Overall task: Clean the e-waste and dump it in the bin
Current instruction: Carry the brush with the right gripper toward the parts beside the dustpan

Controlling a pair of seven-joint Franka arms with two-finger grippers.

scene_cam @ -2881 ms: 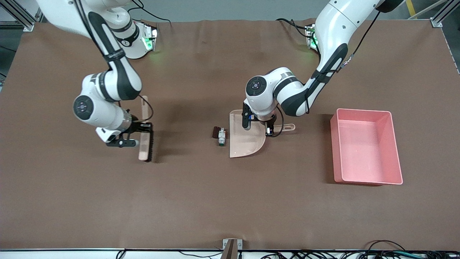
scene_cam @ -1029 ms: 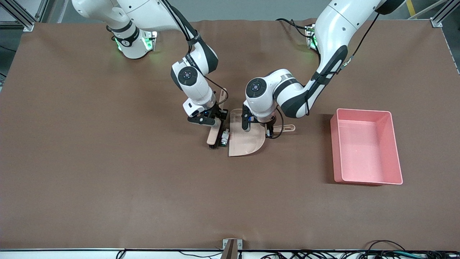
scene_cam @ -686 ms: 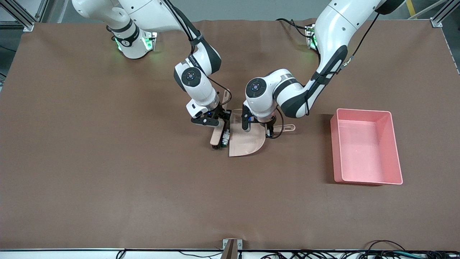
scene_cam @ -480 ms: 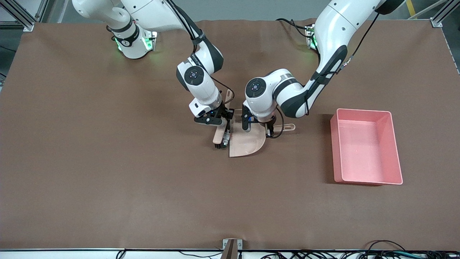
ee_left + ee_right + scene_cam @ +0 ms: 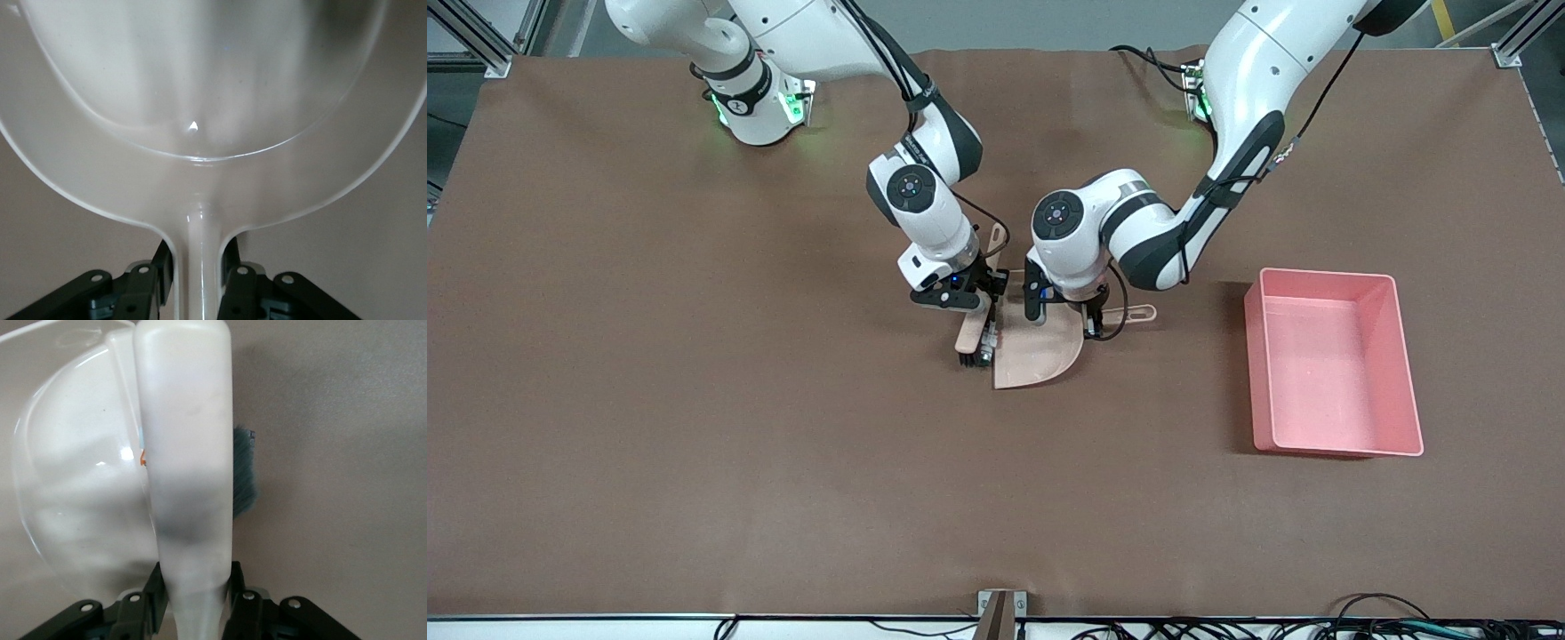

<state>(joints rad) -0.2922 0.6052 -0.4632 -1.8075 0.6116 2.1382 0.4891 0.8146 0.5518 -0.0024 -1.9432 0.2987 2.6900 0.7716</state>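
My right gripper (image 5: 967,303) is shut on the handle of the beige brush (image 5: 967,336), whose black bristles (image 5: 243,470) press at the open lip of the beige dustpan (image 5: 1040,354). One bit of e-waste, the white-grey component (image 5: 987,343), is squeezed between the brush and the pan's lip; an orange fleck of it (image 5: 143,458) peeks out beside the brush back (image 5: 187,447). The dark block is hidden. My left gripper (image 5: 1091,320) is shut on the dustpan handle (image 5: 199,250), holding the pan (image 5: 200,87) flat on the table. The pink bin (image 5: 1400,356) stands toward the left arm's end.
Brown cloth covers the whole table (image 5: 694,444). The two wrists stand close together over the dustpan. Cables lie along the table edge nearest the front camera (image 5: 1316,627).
The right arm has swept the brush from its own end of the table up to the dustpan's lip, pushing the e-waste along. Over the last second it edged slightly closer. The left arm held still.
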